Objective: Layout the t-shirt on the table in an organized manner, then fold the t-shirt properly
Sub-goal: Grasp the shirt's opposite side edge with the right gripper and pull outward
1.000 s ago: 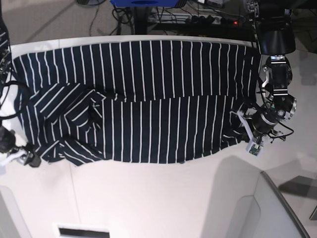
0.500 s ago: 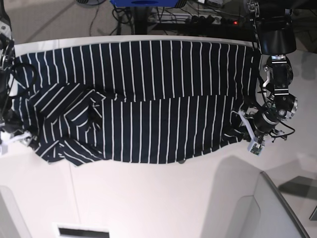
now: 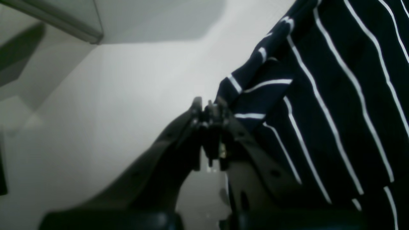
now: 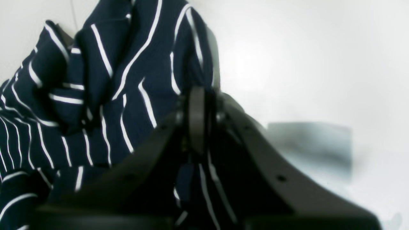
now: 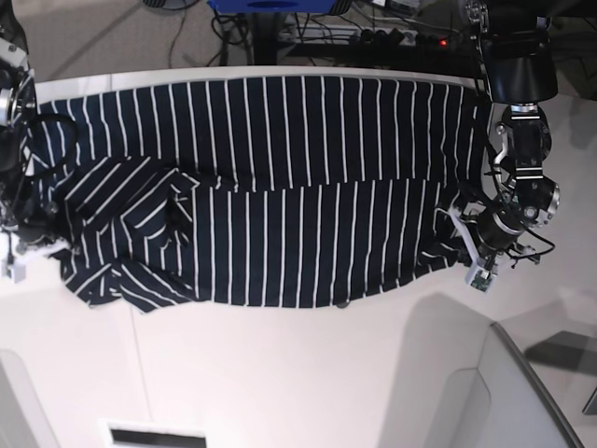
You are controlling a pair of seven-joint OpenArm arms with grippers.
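Note:
The t-shirt (image 5: 280,187), navy with thin white stripes, lies spread across the far half of the white table (image 5: 298,373), rumpled at its left end. My left gripper (image 5: 464,245) is at the shirt's near right corner. In the left wrist view its fingertips (image 3: 209,110) are pressed together where the cloth's corner (image 3: 255,89) meets them. My right gripper (image 5: 42,238) is at the shirt's rumpled left edge. The right wrist view shows this gripper (image 4: 196,95) shut, with striped cloth (image 4: 111,95) bunched around and under the fingers.
A pale grey panel (image 5: 494,392) rises at the near right corner. A small dark slot (image 5: 154,436) sits at the near edge. Cables and a blue object (image 5: 270,7) lie beyond the table's far edge. Bare tabletop (image 4: 303,64) lies beside the right gripper.
My right gripper has moved from the bare table by the shirt's near left corner onto the left edge and has shut on the cloth. The left arm has stayed still.

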